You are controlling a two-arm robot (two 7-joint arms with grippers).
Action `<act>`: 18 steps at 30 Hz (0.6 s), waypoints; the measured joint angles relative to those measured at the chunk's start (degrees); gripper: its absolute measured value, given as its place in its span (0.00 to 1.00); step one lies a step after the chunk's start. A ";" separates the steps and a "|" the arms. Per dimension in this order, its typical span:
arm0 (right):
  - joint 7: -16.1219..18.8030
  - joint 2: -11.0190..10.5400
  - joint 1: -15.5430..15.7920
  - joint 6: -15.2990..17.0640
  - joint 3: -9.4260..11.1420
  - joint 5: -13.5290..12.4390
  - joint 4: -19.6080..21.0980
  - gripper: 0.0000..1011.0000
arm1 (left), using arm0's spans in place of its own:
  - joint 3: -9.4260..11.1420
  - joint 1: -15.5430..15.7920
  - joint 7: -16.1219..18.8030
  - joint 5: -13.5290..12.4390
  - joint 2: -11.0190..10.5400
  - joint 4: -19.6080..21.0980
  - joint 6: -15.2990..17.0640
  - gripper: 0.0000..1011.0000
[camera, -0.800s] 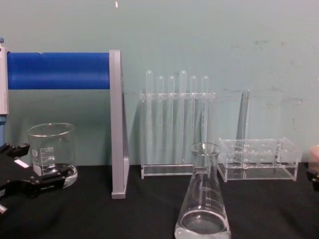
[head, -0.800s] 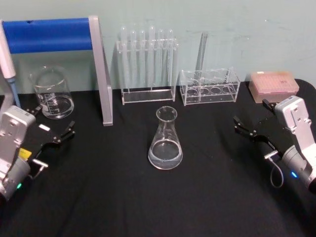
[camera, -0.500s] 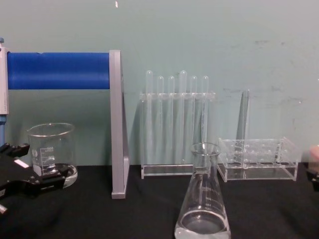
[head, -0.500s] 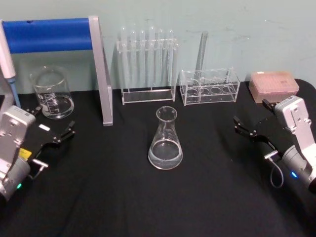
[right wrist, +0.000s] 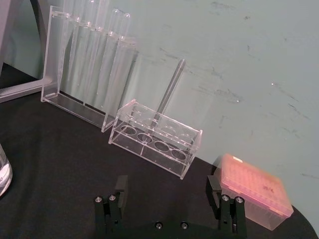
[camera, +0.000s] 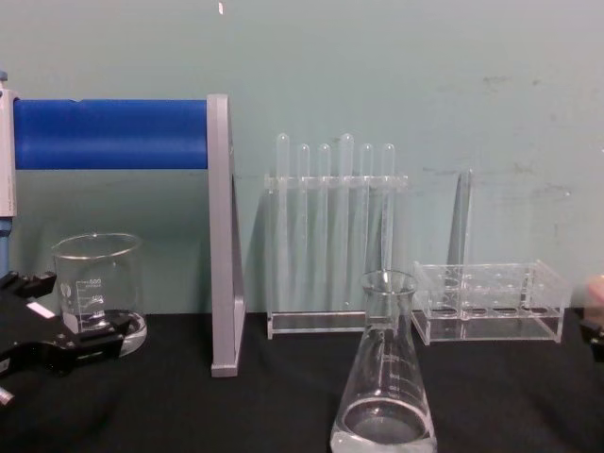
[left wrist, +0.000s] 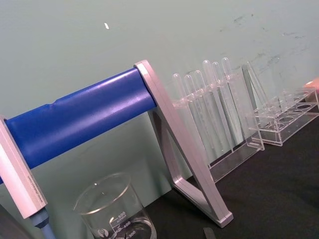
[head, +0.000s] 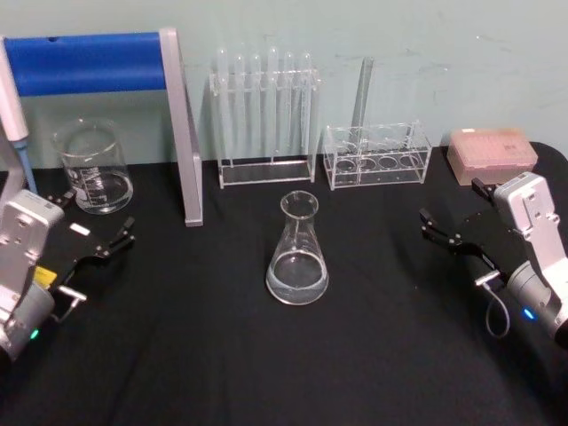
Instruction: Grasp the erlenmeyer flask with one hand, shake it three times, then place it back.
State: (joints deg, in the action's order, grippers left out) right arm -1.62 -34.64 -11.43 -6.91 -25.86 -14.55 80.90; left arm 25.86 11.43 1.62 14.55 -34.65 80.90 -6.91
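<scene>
Nearest on the black table (head: 177,355), both arms wait at the sides. The left end effector (head: 98,217) sits low at the near left with its fingers spread and nothing between them. The right end effector (head: 451,202) at the near right is likewise released, its two fingers wide apart in the right wrist view (right wrist: 167,186). Between them, well apart from both and about mid-table, the erlenmeyer flask (head: 297,253) stands upright on its wide base. There may be a thin layer of clear liquid at the bottom, though I cannot be sure. No grasp has begun, so the reach is the step in hand. The trouble I would expect comes from the glass. If one finger meets the neck first, the flask could be shoved or tipped. A grip on the sloping cone could slide off the smooth wall. A loose hold could let the flask slip during shaking. Any liquid inside might also splash out of the open mouth. Farther back, the beaker (head: 91,167) stands at the far left beside the blue-barred stand (head: 182,133). The tall test tube rack (head: 266,120) and the low rack (head: 377,155) line the wall just behind the flask. A pink box (head: 493,153) sits at the far right. A wide shake toward the wall could strike those racks.
</scene>
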 joint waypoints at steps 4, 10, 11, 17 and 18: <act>0.72 0.19 0.25 0.06 0.47 -0.23 0.15 0.99 | 0.00 0.00 0.00 0.00 0.00 0.00 0.00 0.99; 3.84 0.25 1.73 0.82 2.18 -3.28 2.08 0.99 | 0.00 0.00 0.00 0.00 0.00 0.00 0.00 0.99; 4.92 0.22 2.27 1.31 2.75 -4.64 2.90 0.99 | 0.00 0.00 0.00 0.00 0.00 0.00 0.00 0.99; 9.51 0.20 4.58 3.40 4.73 -10.22 6.49 0.99 | 0.00 0.00 0.00 0.00 0.00 0.00 0.00 0.99; 10.11 0.22 4.82 3.62 4.87 -10.77 6.86 0.99 | 0.00 0.00 0.00 0.00 0.00 0.00 0.00 0.99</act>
State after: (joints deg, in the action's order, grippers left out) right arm 8.49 -34.42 -6.61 -3.29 -20.98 -25.31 87.76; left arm 25.86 11.43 1.62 14.55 -34.65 80.90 -6.91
